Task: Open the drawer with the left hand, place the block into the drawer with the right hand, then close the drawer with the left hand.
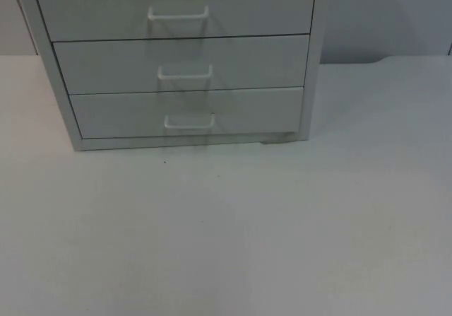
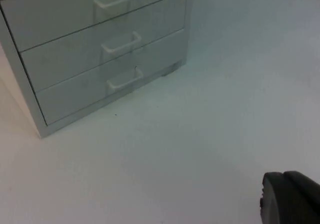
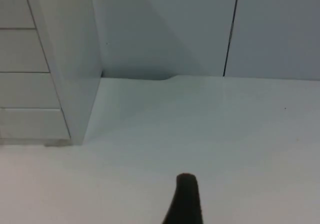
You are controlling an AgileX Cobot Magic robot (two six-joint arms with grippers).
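While the three lower drawers of the cabinet (image 1: 176, 61) stand shut, the top view shows the unit at the far side of the white tabletop (image 1: 233, 238), three of its handles stacked in a column: top handle (image 1: 178, 14), middle handle (image 1: 185, 73), bottom handle (image 1: 189, 123). No block can be seen on the tabletop, and the task does not say which drawer is to be opened.

From the left wrist, the cabinet (image 2: 95, 48) sits well ahead of the left tool (image 2: 290, 199), with a wide stretch of tabletop between them. One dark fingertip is all that can be seen of that tool, so whether its fingers are apart or together cannot be told. The handles are thin and close above one another; a reach that drifts could hook the wrong one, or slide off the bar and push the whole cabinet back instead of drawing a drawer out.

From the right wrist, the cabinet's side (image 3: 70, 63) lies ahead and to one side of the right tool (image 3: 185, 199), which waits over bare tabletop before the grey wall (image 3: 200, 28); its finger state cannot be told either. With no block in sight here, the placing step has nothing to work with, and the right arm risks closing on air.
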